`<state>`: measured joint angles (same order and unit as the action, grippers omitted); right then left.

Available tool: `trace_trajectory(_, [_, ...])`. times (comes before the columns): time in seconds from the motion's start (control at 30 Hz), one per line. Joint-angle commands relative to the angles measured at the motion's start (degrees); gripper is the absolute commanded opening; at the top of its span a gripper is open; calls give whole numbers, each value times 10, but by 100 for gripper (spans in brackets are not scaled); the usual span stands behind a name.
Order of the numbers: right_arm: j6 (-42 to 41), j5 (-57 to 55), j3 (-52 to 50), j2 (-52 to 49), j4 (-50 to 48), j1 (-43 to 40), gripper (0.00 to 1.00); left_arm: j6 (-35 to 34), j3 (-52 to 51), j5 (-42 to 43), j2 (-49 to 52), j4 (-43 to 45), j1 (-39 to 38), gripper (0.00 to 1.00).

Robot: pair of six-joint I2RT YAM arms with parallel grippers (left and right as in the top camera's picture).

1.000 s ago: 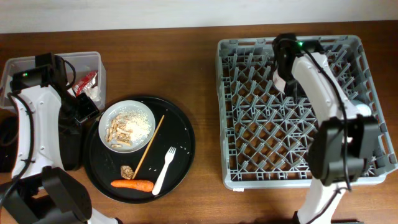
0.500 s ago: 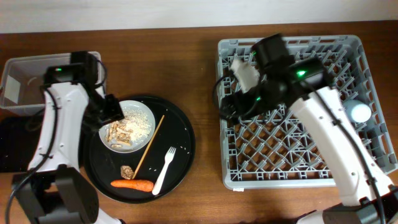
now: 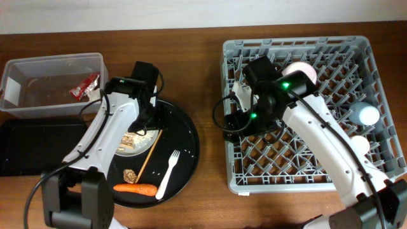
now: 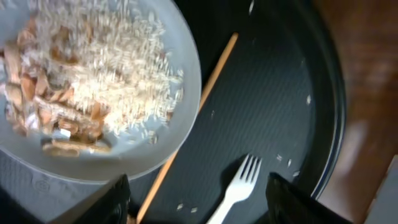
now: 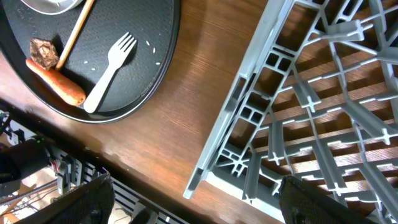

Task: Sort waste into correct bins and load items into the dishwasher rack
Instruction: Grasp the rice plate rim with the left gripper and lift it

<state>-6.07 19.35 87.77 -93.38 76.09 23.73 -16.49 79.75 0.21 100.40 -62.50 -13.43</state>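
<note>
We reference the round black tray (image 3: 184,137) | near edge: carrot (image 3: 135,188), white fork (image 3: 168,173) just beside | middle: chopstick (image 4: 200,99) against plate (image 4: 189,102) of rice and scraps; left claw (image 4: 202,202) released, empty, above | right of tray: right claw (image 5: 202,199) released over dishwasher rack (image 3: 286,182) edge | far-left of tray: red wrapper (image 3: 84,87) in clear tub (image 3: 38,67)

A clear tub (image 3: 44,89) at the far left holds a red wrapper (image 3: 84,87), and a black rectangular tray (image 3: 35,149) lies just beside it. On the round black tray (image 3: 184,137) sit 1 plate (image 3: 130,143) of food scraps, partly covered by the left arm (image 3: 117,114), 1 chopstick (image 3: 147,162), a white fork (image 3: 168,175), a brown chunk (image 3: 130,174) and a carrot (image 3: 135,189). The grey rack (image 3: 280,183) holds a pink bowl (image 3: 297,68), a light-blue cup (image 3: 367,114) and a white cup (image 3: 358,145). The right arm (image 3: 318,137) reaches across it towards its left edge.
</note>
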Motion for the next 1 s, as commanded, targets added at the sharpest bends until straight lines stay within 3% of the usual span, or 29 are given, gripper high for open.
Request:
trace_trajectory(0.0, [-5,-5,-3,0,-1,4,88,-55,-2,4,16,52,-1,68])
trace_trajectory(0.13, [-5,-5,-3,0,3,4,87,-99,-2,4,85,110,-1,68])
trace_trajectory(0.23, [-4,-5,-3,0,4,4,88,-136,-2,5,139,124,-1,61])
trace_trajectory(0.4, [-4,-10,-3,0,4,3,87,-142,-2,4,161,154,-1,60])
trace_trajectory(0.47, [-4,-15,-3,0,4,4,88,-142,-2,0,161,156,0,48])
trace_trajectory(0.57, [-4,-20,-3,0,5,4,88,-144,-2,-5,161,168,0,40])
trace_trajectory(0.87, [-4,-21,-3,0,9,4,88,-165,-2,-46,170,170,-1,38])
trace_trajectory(0.93, [-4,-21,-3,0,11,3,88,-165,-2,-45,173,169,-1,24])
trace_trajectory(0.97, [-4,-21,-3,0,11,3,88,-165,-2,-45,173,169,-1,22])
